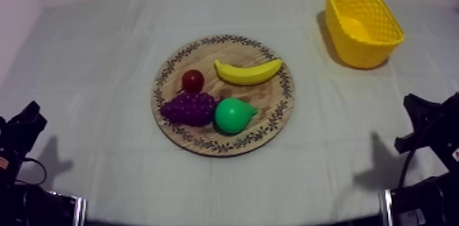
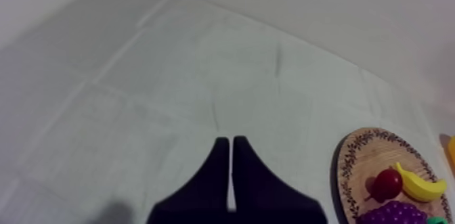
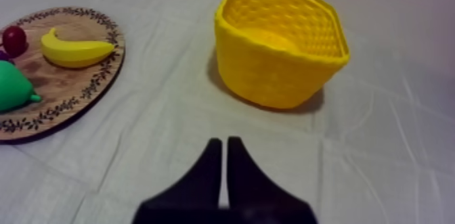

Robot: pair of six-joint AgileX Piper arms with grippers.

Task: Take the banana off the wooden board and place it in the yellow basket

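A yellow banana [image 1: 248, 72] lies on the far side of the round wooden board [image 1: 273, 116] at the table's middle. In the right wrist view the banana [image 3: 73, 50] rests on the board [image 3: 88, 88], with the yellow basket [image 3: 279, 40] to its right. That basket [image 1: 363, 26] stands at the back right and holds nothing. My left gripper [image 1: 26, 121] hangs above the table at the left edge, its fingers [image 2: 231, 147] together as a narrow wedge over bare cloth. My right gripper [image 1: 422, 113] hangs well above the table at the right edge, shut [image 3: 224, 147], pointing between board and basket.
On the board beside the banana lie a small red fruit [image 1: 192, 80], a purple bunch of grapes [image 1: 188, 107] and a green pear [image 1: 233, 115]. The grey-white cloth [image 1: 102, 58] lies bare around the board.
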